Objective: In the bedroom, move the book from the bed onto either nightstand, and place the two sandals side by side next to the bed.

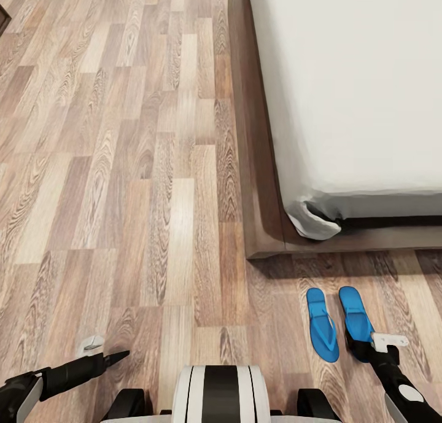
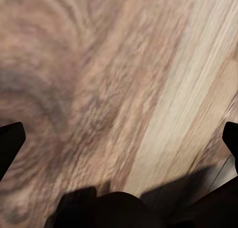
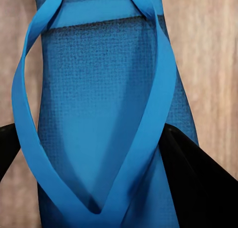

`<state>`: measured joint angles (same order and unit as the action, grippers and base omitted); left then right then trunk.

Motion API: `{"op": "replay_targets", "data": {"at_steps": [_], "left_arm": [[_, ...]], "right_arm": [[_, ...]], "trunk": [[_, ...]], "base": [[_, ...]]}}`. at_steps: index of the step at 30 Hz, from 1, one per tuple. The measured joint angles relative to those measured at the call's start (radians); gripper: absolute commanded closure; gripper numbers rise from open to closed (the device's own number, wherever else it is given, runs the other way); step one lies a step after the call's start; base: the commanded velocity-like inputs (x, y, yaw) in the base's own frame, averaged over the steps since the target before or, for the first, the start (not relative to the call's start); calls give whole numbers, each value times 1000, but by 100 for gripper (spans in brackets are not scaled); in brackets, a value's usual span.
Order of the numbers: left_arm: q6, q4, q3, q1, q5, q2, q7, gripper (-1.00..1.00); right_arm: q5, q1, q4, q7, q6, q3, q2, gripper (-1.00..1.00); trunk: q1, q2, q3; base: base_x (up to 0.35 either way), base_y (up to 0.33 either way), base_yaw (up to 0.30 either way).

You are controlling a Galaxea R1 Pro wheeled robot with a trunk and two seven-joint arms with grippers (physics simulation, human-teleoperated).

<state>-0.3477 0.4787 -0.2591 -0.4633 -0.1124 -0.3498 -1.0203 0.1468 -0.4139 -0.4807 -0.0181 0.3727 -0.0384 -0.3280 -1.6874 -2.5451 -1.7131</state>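
Note:
Two bright blue sandals lie side by side on the wood floor just off the corner of the bed point(image 1: 261, 183), heels toward it. The left sandal point(image 1: 322, 332) lies free. My right gripper point(image 1: 361, 349) is down over the near end of the right sandal point(image 1: 354, 312). In the right wrist view this sandal point(image 3: 99, 89) and its straps lie between the dark fingers point(image 3: 203, 188), which stand apart on either side, so the gripper is open. My left gripper point(image 1: 120, 354) hovers low over bare floor, open and holding nothing point(image 2: 119, 138). The book and nightstand are out of view.
The pale mattress point(image 1: 356, 91) sits inset on its dark wooden frame, and one sheet corner point(image 1: 313, 223) hangs loose near the sandals. Wood-plank floor point(image 1: 123, 165) stretches wide to the left of the bed. My own base point(image 1: 221, 392) sits at the lower edge.

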Motion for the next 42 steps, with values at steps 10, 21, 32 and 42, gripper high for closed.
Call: {"op": "replay_targets", "data": {"at_steps": [10,21,32,42], "left_arm": [[0,0,0,0,0,0,0,-100],[0,0,0,0,0,0,0,-100],[0,0,0,0,0,0,0,-100],[0,0,0,0,0,0,0,-100]], "right_arm": [[0,0,0,0,0,0,0,100],[0,0,0,0,0,0,0,100],[0,0,0,0,0,0,0,100],[-1,0,0,0,0,0,0,100]], "trunk": [[-1,0,-4],[0,0,-4],[0,0,-4],[0,0,-4]], "base": [[0,0,0],[0,0,0],[0,0,0],[0,0,0]]}}
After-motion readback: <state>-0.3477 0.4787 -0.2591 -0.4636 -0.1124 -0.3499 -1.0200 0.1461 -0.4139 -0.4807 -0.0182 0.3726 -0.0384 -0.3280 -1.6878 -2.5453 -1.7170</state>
